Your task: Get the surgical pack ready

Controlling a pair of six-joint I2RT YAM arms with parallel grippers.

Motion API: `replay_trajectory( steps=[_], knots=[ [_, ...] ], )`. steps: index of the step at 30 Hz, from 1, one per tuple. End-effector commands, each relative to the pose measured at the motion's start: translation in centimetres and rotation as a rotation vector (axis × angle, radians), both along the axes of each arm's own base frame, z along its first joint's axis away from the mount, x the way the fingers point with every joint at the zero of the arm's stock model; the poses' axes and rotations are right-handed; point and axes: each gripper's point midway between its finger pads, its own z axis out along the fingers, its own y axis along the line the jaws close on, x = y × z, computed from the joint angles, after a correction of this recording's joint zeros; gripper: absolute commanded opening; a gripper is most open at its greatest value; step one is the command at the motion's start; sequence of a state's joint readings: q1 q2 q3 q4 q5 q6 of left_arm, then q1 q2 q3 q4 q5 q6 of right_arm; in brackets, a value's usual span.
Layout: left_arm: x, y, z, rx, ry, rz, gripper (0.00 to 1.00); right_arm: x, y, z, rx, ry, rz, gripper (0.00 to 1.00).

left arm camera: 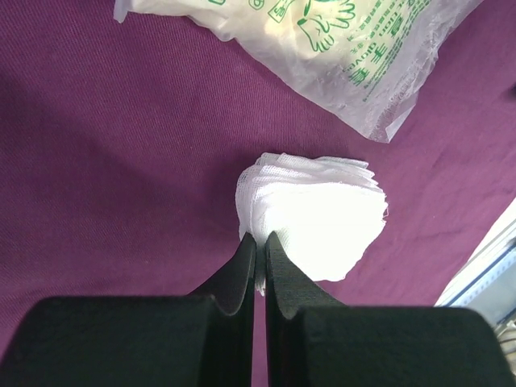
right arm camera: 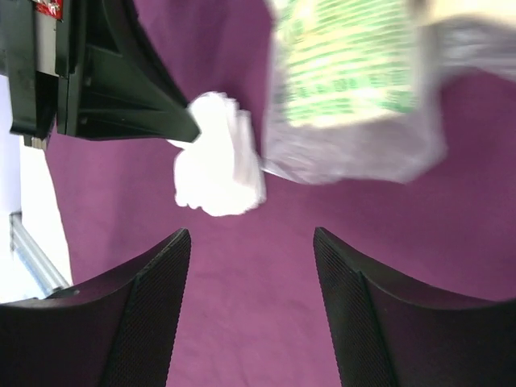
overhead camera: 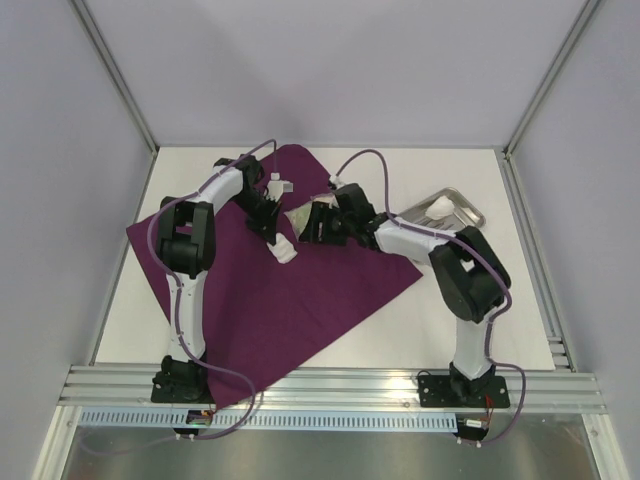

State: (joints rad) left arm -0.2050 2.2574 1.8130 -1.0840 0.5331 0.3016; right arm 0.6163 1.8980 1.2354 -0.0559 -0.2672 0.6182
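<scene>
Left wrist view: left jaws pinch gauze (left arm camera: 314, 222) over purple cloth (left arm camera: 121, 161), packet (left arm camera: 322, 48) lying nearby; right jaws wide, empty. Tray (overhead camera: 472, 213) off cloth; wrapping prob. left.

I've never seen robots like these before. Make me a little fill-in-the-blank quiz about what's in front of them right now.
1. The gauze clamped in the left gripper is over a ____ cloth.
2. The right gripper has its jaws ____ and holds nothing.
3. The clear packet beside the gauze carries ____ printing.
4. The steel tray stands off the cloth, to the robot's ____.

Missing words: purple; open; green; right.
</scene>
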Motion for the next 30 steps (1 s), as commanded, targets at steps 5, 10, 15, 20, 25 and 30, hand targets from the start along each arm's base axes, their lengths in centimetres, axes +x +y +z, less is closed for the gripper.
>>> replay_trajectory(
  steps=[5, 10, 15, 20, 25, 30],
  knots=[
    [-0.1, -0.5, 1.1, -0.041, -0.046, -0.033, 0.00, 1.4, 6.0, -0.5, 0.122, 0.043, 0.076, 0.65],
    [-0.4, -0.6, 1.3, -0.062, -0.062, -0.060, 0.00, 2.4, 6.2, -2.6, 0.098, 0.078, 0.030, 0.63],
    [-0.6, -0.8, 1.6, -0.074, -0.070, -0.071, 0.00, 1.9, 6.3, -4.7, 0.081, 0.146, 0.024, 0.57],
    [-0.9, -1.3, 1.6, -0.085, -0.069, -0.089, 0.00, 0.4, 7.0, -5.4, 0.098, 0.192, 0.063, 0.54],
    [-1.0, -1.5, 1.5, -0.082, -0.072, -0.095, 0.00, -0.6, 7.2, -6.3, 0.095, 0.238, 0.076, 0.52],
    [-0.9, -1.6, 1.6, -0.087, -0.078, -0.097, 0.00, -1.6, 7.3, -7.0, 0.109, 0.282, 0.097, 0.48]
  ],
)
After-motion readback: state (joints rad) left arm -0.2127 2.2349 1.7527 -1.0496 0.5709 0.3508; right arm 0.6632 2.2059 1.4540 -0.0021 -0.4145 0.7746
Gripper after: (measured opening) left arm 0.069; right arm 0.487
